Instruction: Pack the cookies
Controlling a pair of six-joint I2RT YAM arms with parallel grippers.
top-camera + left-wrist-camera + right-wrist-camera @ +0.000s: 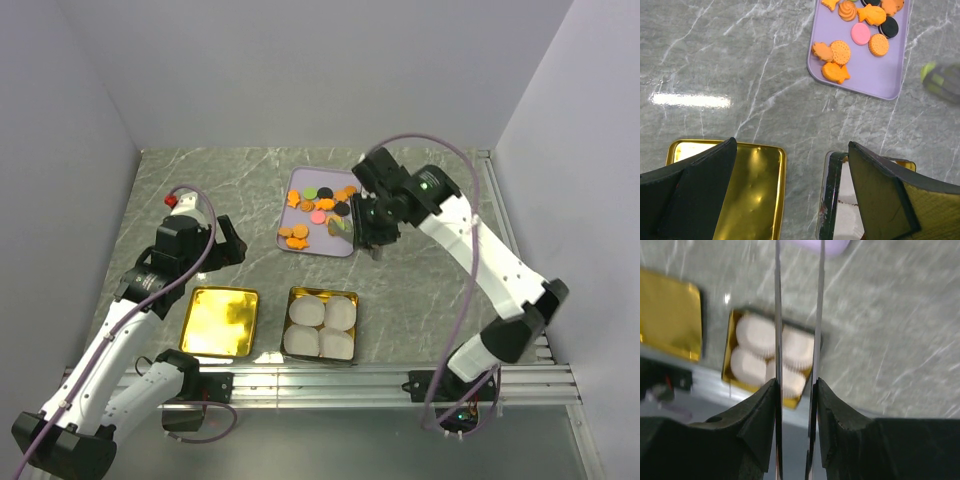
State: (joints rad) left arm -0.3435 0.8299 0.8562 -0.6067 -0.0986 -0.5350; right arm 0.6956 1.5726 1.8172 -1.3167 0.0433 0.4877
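Obs: cookies (320, 210) on purple tray (335, 247), none visible in tin (322, 293). The right gripper (374, 248) hangs over counter (200, 180) beside tray's near corner, jaws almost together (pinching a cookie? cannot tell). The left gripper (791, 144): jaws spread wide. Judgement: centre over one paper cup (755, 330) before releasing; right wrist and top external views show that alignment.

gold lid (220, 322) beside tin (322, 293) holding four white cups (338, 344).

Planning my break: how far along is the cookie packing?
Done: nothing; the four paper cups in the gold tin look empty. In hand: the right gripper is beside the purple tray; whether it holds anything is unclear. Remaining: the cookies on the tray all need packing.
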